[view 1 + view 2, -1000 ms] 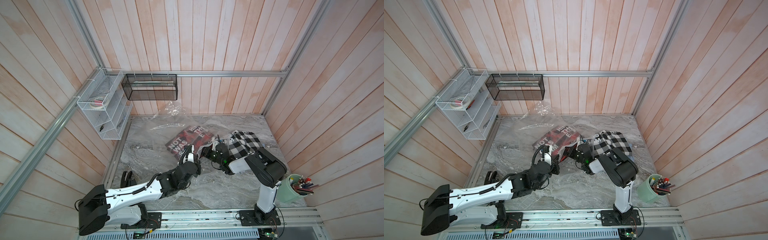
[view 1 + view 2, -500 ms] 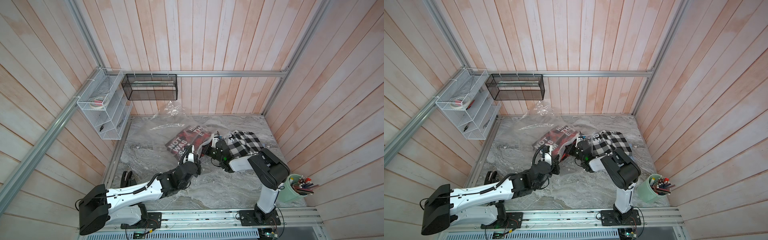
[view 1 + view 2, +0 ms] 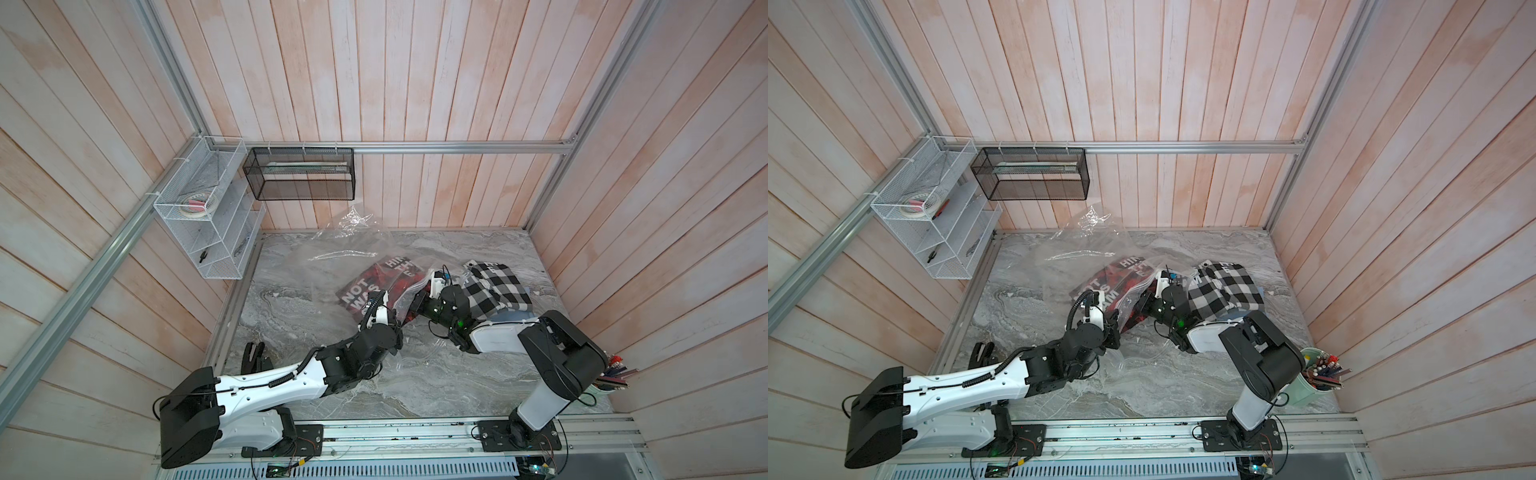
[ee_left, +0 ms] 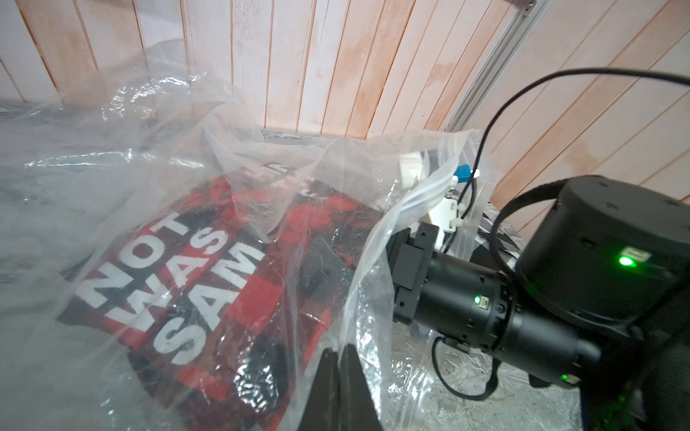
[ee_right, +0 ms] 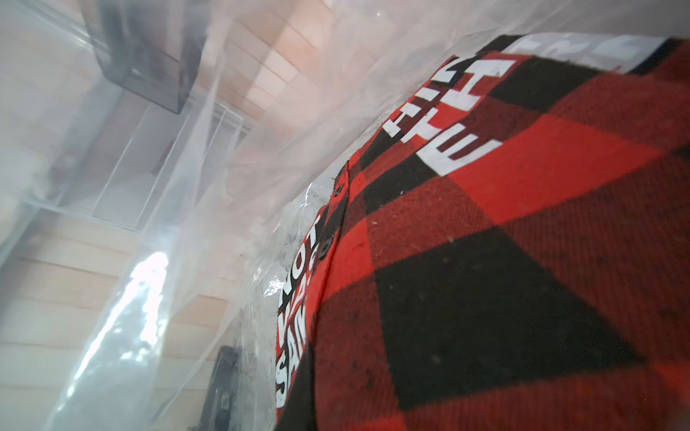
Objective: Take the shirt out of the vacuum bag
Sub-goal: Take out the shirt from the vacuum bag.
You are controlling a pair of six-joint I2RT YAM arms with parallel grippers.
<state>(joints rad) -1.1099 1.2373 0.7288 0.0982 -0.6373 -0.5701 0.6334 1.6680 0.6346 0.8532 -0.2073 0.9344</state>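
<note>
Left wrist view, lower middle: left tool clenched on bag rim; in a top view right tool clenched inside bag at shirt.

soft, even light fills the booth from above, and shadows stay faint on the worktop. white glare streaks the vacuum bag. the right wrist view is hazy through the plastic, the shirt sharp up close. both top views bow at the edges.
</note>
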